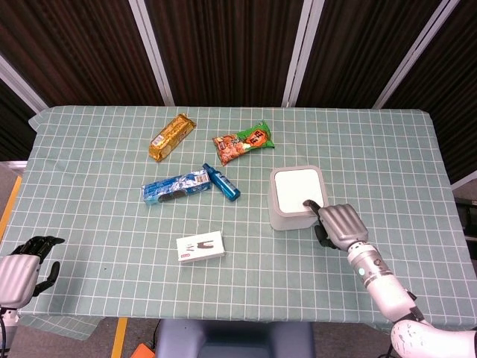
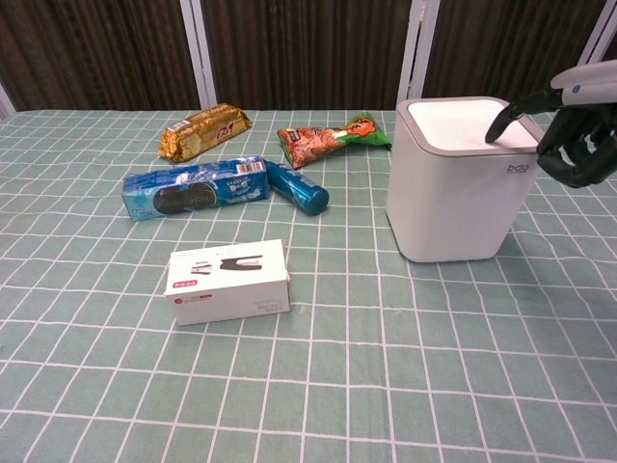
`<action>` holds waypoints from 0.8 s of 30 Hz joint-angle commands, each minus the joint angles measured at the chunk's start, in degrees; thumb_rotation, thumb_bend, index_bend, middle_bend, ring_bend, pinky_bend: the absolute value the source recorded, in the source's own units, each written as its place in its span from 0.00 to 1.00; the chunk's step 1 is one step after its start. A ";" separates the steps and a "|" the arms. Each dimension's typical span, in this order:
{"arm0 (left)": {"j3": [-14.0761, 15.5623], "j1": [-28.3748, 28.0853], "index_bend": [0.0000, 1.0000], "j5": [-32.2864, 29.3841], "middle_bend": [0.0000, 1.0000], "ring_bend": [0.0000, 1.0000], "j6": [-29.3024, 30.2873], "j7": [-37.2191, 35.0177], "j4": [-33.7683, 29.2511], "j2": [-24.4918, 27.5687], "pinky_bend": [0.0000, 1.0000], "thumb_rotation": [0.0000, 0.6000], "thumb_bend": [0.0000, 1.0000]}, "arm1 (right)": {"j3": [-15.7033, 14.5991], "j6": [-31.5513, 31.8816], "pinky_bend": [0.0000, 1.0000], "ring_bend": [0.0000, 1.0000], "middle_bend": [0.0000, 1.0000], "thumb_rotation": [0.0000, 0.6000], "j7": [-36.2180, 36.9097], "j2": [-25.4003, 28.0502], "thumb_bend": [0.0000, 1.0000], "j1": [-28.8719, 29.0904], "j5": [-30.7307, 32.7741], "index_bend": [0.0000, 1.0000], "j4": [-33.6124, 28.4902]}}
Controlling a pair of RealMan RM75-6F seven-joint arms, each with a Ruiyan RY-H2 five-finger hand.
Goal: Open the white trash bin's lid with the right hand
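The white trash bin (image 1: 279,217) stands right of the table's middle, its flat lid (image 1: 297,189) down. My right hand (image 1: 339,224) is at the bin's near right corner. One outstretched finger (image 1: 310,203) touches the lid's near right edge while the others are curled in, holding nothing. In the chest view the same hand (image 2: 579,135) hangs beside the bin (image 2: 453,203), its finger (image 2: 502,123) resting on the lid (image 2: 453,123). My left hand (image 1: 22,257) hangs off the table's near left corner, fingers loosely apart and empty.
A small white box (image 1: 200,246) lies left of the bin near the front. Further back are a blue biscuit pack (image 1: 175,186), a blue tube (image 1: 222,181), a gold bar (image 1: 171,136) and an orange-green snack bag (image 1: 243,142).
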 commanded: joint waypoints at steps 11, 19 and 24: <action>0.00 0.04 0.28 -0.06 0.29 0.24 -0.07 -0.12 0.00 -0.01 0.42 1.00 0.51 | -3.76 0.35 0.91 0.77 0.78 1.00 3.21 0.37 0.68 3.97 1.63 0.28 1.72; 0.12 -0.01 0.28 -0.05 0.29 0.24 -0.34 0.02 -0.08 0.00 0.42 1.00 0.51 | -4.87 5.91 0.91 0.77 0.78 1.00 8.04 2.33 0.68 0.50 -8.86 0.21 -1.21; 0.15 0.07 0.28 -0.01 0.30 0.26 -0.23 0.35 -0.13 -0.10 0.42 1.00 0.51 | -5.76 10.73 0.91 0.78 0.78 1.00 12.92 4.02 0.68 -3.97 -19.53 0.18 -1.56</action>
